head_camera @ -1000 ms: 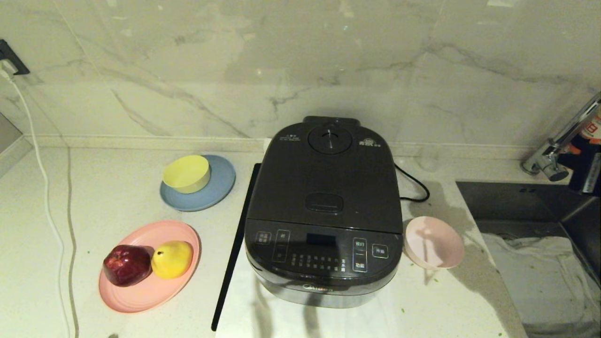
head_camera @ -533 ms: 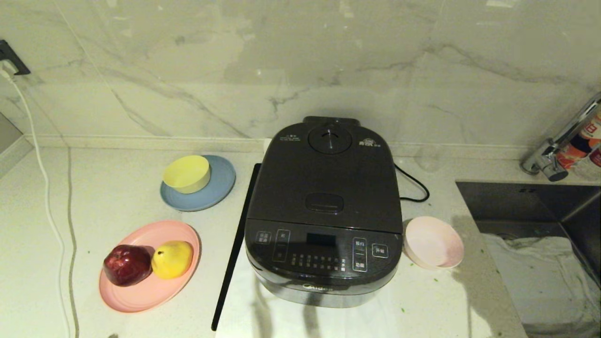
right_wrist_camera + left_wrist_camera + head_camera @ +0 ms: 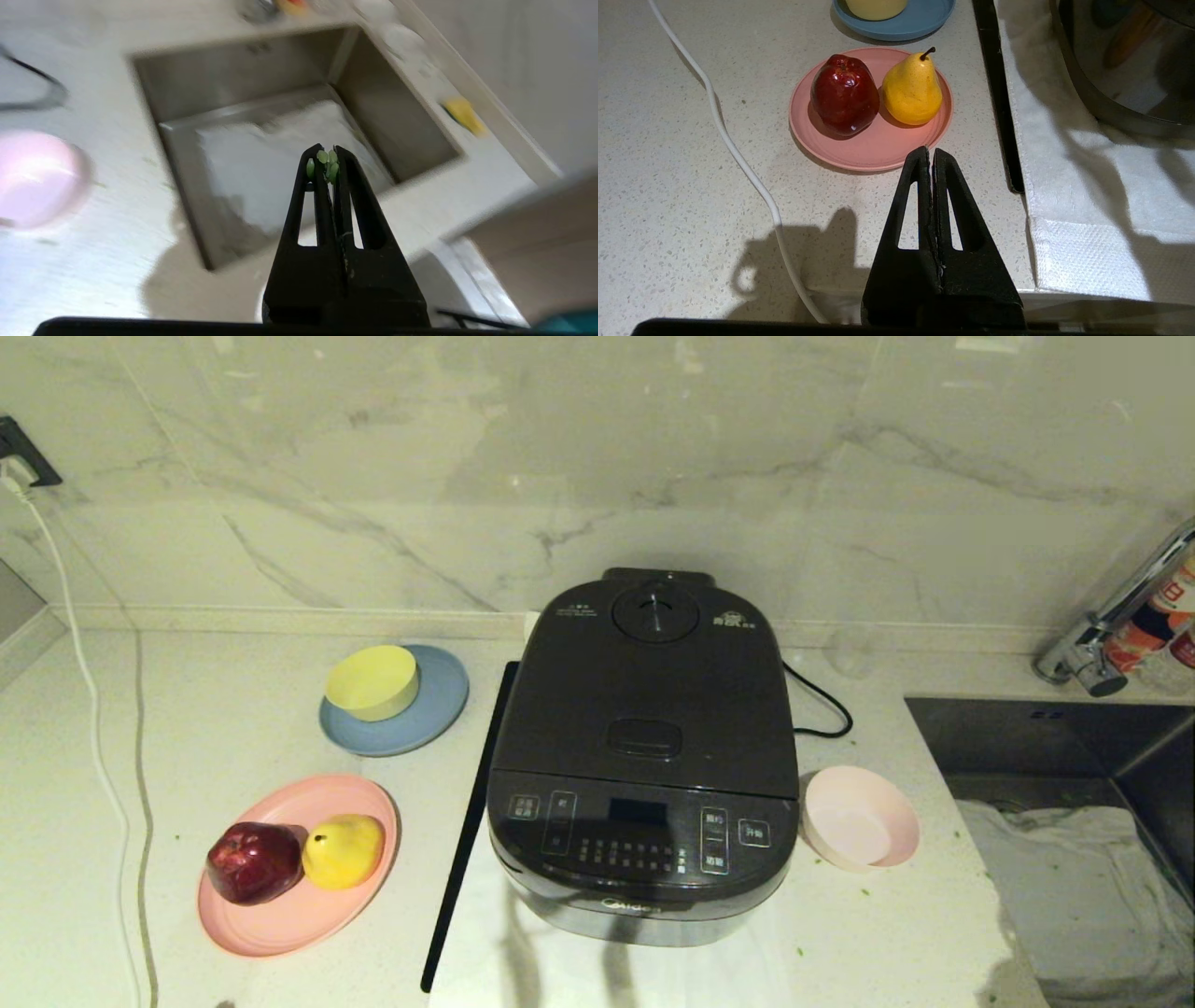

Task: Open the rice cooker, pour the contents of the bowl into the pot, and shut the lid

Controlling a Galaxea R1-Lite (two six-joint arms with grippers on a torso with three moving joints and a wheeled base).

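1. Counter (image 3: 233,709): pale speckled stone, running under a marble wall; a sink (image 3: 1055,756) is sitting at 3 o'clock.
2. Cooker (image 3: 644,756): standing at centre on a white cloth (image 3: 840,952), its lid (image 3: 649,700) lying shut.
3. Bowl (image 3: 859,829): resting upright just beside the cooker at 4 o'clock, showing a bare inside; a few green bits (image 3: 864,893) are lying loose on the counter near it.
4. Pink plate (image 3: 294,863): sitting at 8 o'clock, carrying an apple (image 3: 250,861) and a pear (image 3: 342,850).
5. Blue plate (image 3: 397,702): sitting at 10 o'clock, carrying a yellow bowl (image 3: 372,681).
6. Left gripper (image 3: 932,154): hanging near the pink plate, fingers pressing together, holding nothing.
7. Right gripper (image 3: 325,151): hanging above the sink, fingers pressing together, green bits sticking at the tips.
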